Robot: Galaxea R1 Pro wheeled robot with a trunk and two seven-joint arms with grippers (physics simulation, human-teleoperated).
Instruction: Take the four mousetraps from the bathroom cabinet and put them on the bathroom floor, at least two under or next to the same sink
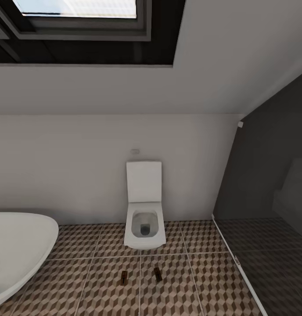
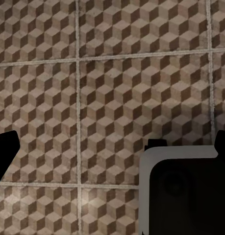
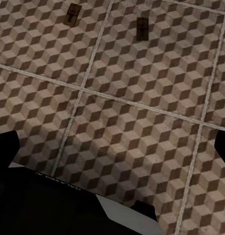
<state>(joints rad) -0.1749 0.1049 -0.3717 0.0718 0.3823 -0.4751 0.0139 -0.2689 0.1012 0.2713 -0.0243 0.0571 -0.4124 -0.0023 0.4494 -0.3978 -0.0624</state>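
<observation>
Two mousetraps lie flat on the cube-patterned bathroom floor point(image 1: 102, 285) in front of the toilet: the left mousetrap point(image 1: 124, 277) and the right mousetrap point(image 1: 158, 274), about half a tile apart. The right wrist view has them as one mousetrap point(image 3: 73, 14) and the other mousetrap point(image 3: 142, 27), well beyond my right gripper point(image 3: 114, 147), which is open and holds nothing. My left gripper point(image 2: 114, 147) hangs open over bare floor tiles point(image 2: 112, 88), its dark fingertips point(image 2: 4, 152) spread wide. The cabinet and the sink are out of view.
A white square toilet point(image 1: 145, 219) stands against the back wall. The white oval bathtub point(image 1: 15, 250) curves in at the left. A dark glass partition point(image 1: 265, 197) closes off the right side. Part of my own body point(image 2: 186, 196) sits low in the left wrist view.
</observation>
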